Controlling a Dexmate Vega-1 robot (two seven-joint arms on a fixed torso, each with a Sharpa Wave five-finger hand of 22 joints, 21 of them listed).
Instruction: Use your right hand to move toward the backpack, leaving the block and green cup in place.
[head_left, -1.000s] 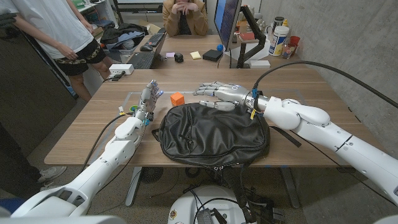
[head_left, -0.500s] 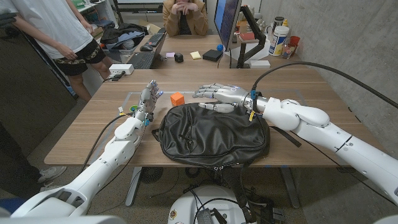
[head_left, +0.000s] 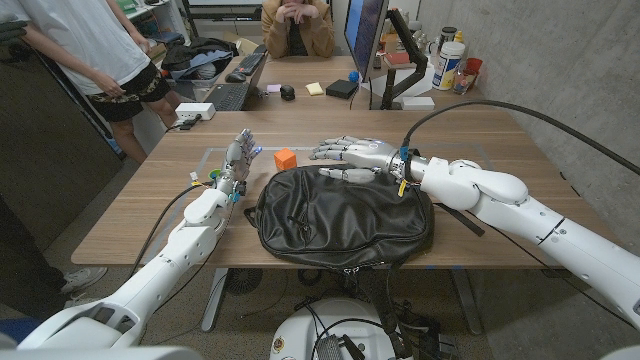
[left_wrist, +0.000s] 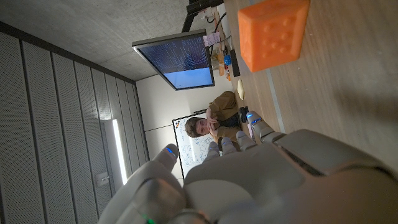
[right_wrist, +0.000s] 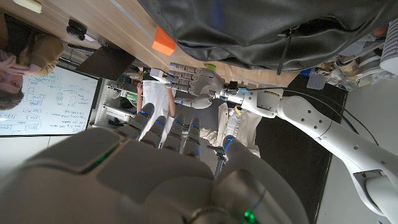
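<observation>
A black backpack (head_left: 340, 215) lies flat at the table's front middle, and it also shows in the right wrist view (right_wrist: 280, 25). My right hand (head_left: 350, 155) hovers at its far edge, fingers spread and pointing left, holding nothing. An orange block (head_left: 285, 158) sits just beyond the bag's far left corner and shows in both wrist views (left_wrist: 273, 32) (right_wrist: 163, 40). My left hand (head_left: 238, 155) stands upright left of the block with its fingers apart. A bit of the green cup (head_left: 214, 173) peeks out beside my left wrist, mostly hidden.
A person (head_left: 90, 50) stands at the table's left far corner and another (head_left: 295, 25) sits behind it. A monitor (head_left: 365, 35), keyboard (head_left: 228, 95), white box (head_left: 195, 111) and bottles (head_left: 450, 62) crowd the far side.
My right hand has stayed almost still at the backpack's far edge. The left hand, block and backpack have stayed put.
</observation>
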